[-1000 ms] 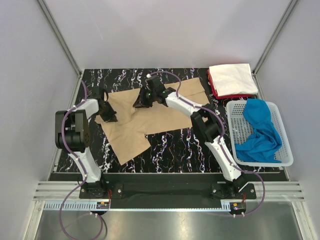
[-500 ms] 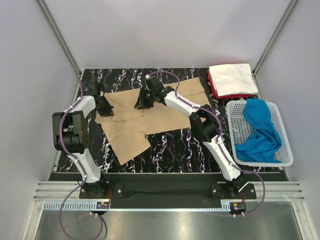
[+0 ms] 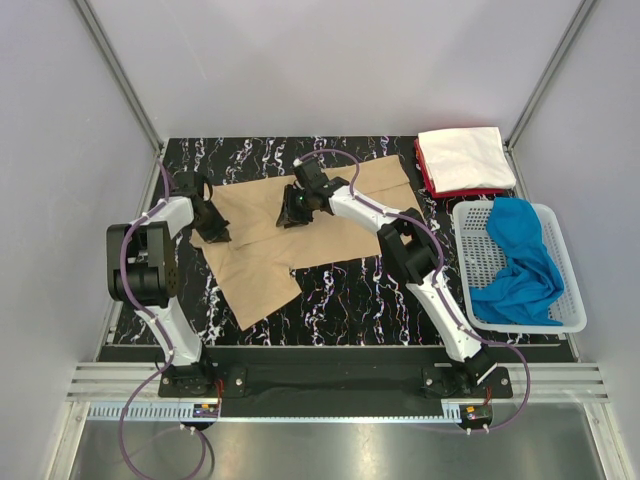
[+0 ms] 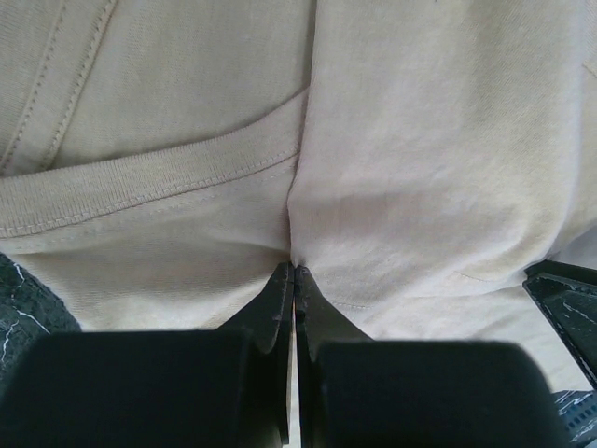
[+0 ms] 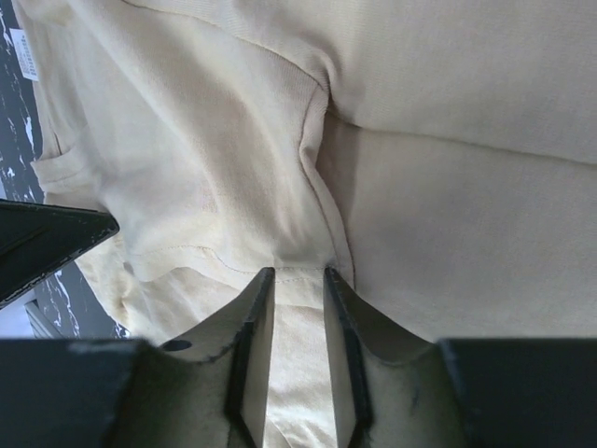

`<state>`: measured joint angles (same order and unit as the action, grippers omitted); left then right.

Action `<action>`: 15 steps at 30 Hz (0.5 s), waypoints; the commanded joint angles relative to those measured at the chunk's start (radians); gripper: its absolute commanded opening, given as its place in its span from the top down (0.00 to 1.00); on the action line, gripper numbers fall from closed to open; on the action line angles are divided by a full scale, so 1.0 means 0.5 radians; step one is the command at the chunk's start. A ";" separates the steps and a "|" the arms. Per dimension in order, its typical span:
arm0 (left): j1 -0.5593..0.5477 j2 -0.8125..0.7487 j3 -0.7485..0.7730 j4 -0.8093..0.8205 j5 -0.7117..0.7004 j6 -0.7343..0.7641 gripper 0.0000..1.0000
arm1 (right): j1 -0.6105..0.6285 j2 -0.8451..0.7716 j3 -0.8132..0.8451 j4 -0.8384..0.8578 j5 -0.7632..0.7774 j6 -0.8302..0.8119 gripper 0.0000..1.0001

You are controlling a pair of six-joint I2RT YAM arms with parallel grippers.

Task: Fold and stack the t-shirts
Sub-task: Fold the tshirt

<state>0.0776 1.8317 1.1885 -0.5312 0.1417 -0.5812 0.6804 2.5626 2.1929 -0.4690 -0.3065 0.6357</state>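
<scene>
The tan t-shirt [image 3: 300, 225] lies spread on the black marble table [image 3: 340, 290]. My left gripper [image 3: 211, 228] is at the shirt's left edge. In the left wrist view it [image 4: 295, 271] is shut on a pinched fold of the tan t-shirt [image 4: 420, 168]. My right gripper [image 3: 291, 212] is over the middle of the shirt. In the right wrist view its jaws [image 5: 298, 273] stand slightly apart astride a hem of the tan t-shirt [image 5: 466, 215]. A folded white t-shirt [image 3: 465, 157] lies on a red t-shirt [image 3: 432, 187] at the back right. The blue t-shirt [image 3: 520, 262] lies crumpled in the basket.
The white mesh basket [image 3: 570, 300] stands at the right edge of the table. The folded stack sits just behind it. Grey walls and metal frame posts close in the table on the left, back and right.
The raised fold of tan cloth under my right gripper has flattened, and that gripper has shifted slightly nearer. My left gripper moved back along the shirt's left edge, then a little nearer.
</scene>
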 commanded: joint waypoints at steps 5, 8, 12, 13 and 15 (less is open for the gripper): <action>-0.017 -0.248 -0.030 0.022 0.128 -0.083 1.00 | -0.011 -0.152 -0.020 -0.044 0.082 -0.109 0.69; -0.014 -0.331 -0.122 0.032 0.134 -0.129 1.00 | -0.014 -0.161 -0.026 -0.044 0.088 -0.112 0.68; -0.030 -0.301 -0.217 0.062 0.100 -0.145 1.00 | -0.017 -0.152 -0.029 -0.050 0.098 -0.112 0.68; -0.033 -0.289 -0.244 0.065 0.088 -0.151 1.00 | -0.017 -0.158 -0.032 -0.050 0.101 -0.106 0.68; -0.039 -0.276 -0.281 0.078 0.057 -0.169 1.00 | -0.020 -0.170 -0.038 -0.050 0.104 -0.106 0.68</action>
<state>0.0654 1.6871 1.0775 -0.5152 0.1814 -0.6430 0.6796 2.5557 2.1815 -0.4694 -0.2947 0.6052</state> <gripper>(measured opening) 0.008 0.315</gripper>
